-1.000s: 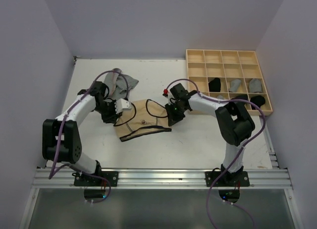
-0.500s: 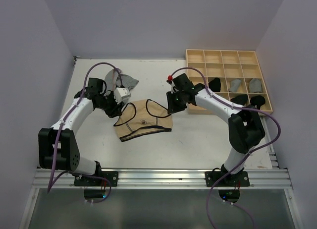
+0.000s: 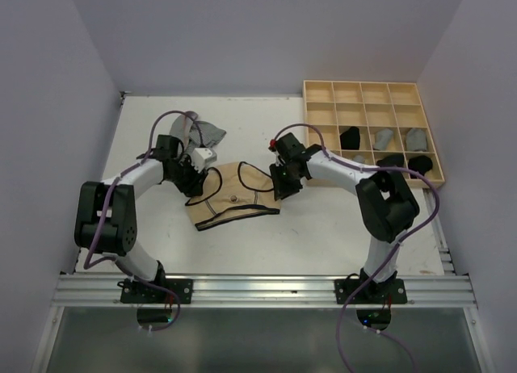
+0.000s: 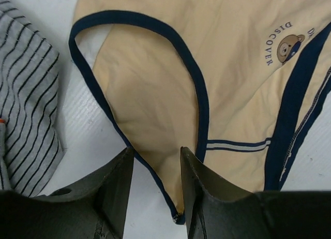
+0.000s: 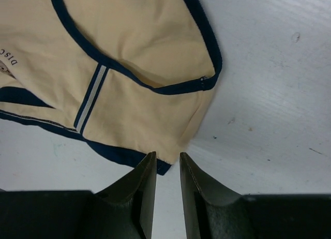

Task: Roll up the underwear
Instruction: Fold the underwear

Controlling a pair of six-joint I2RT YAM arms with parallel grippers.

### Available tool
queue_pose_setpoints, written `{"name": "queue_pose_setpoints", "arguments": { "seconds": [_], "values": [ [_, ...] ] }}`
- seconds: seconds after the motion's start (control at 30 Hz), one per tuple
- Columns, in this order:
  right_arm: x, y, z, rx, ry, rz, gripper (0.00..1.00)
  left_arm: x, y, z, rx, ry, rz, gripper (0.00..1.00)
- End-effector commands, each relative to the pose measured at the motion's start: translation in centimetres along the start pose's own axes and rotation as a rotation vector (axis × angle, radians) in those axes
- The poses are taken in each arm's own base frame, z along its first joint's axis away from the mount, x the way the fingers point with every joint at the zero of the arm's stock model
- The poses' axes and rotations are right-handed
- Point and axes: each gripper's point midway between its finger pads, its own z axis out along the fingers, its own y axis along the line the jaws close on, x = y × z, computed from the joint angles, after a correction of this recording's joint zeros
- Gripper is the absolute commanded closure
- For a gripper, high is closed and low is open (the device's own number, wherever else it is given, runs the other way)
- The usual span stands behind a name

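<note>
Jaws apart, the left gripper (image 4: 155, 159) straddles a dark-trimmed corner of the tan underwear (image 4: 155, 89), whose hem shows in the gap with nothing pinched. The right gripper (image 5: 164, 164) leaves only a narrow slit between its jaws and hangs just at the garment's opposite corner, where the cloth lies free rather than clamped. The underwear is spread flat near the middle of the table (image 3: 323, 228) between the two arms, its small bear print facing up and no fold or roll started. The grippers' positions at opposite ends suggest they mean to take both corners together, so that one edge can be turned over evenly instead of bunching. A grey striped garment (image 3: 206, 135) lies just beside the left gripper, apart from the tan piece and probably waiting its turn. At the far right, the pale wooden grid tray (image 3: 373, 86) holds small dark and grey bundles in several compartments, the likely destination once this piece is rolled.
</note>
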Motion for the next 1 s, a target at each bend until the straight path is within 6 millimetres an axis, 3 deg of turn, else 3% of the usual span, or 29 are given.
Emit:
{"name": "queue_pose_setpoints", "arguments": {
  "seconds": [0.0, 0.23, 0.47, 0.6, 0.73, 0.83, 0.93, 0.97],
  "values": [
    [-0.1, 1.2, -0.5, -0.009, -0.020, -0.048, 0.71, 0.4, 0.8, 1.2, -0.023, 0.012, -0.026, 0.56],
    [1.2, -0.1, 1.2, 0.060, 0.037, -0.070, 0.75, 2.2, 0.8, 2.1, -0.030, 0.071, -0.039, 0.57],
    [2.8, -2.4, 2.6, 0.146, 0.085, -0.085, 0.92, 3.6, 1.3, 2.6, -0.052, 0.126, -0.049, 0.57],
    [3.7, -3.1, 2.2, 0.172, 0.095, -0.086, 0.99, 4.4, 1.7, 2.8, -0.069, 0.160, -0.045, 0.58],
    [3.5, -2.8, 0.5, 0.157, 0.052, -0.089, 1.00, 4.8, 1.7, 2.8, -0.070, 0.169, -0.037, 0.59],
    [2.3, -1.6, -0.8, 0.105, -0.006, -0.096, 1.00, 3.7, 0.1, 2.6, 0.016, 0.116, -0.008, 0.58],
    [0.6, 0.5, -2.9, 0.022, -0.079, -0.099, 0.92, 1.0, -1.4, 0.9, 0.067, 0.004, 0.040, 0.56],
    [0.0, 1.2, -3.8, -0.003, -0.107, -0.098, 0.88, -0.9, -2.0, -0.3, 0.074, -0.069, 0.065, 0.56]
  ]
}}
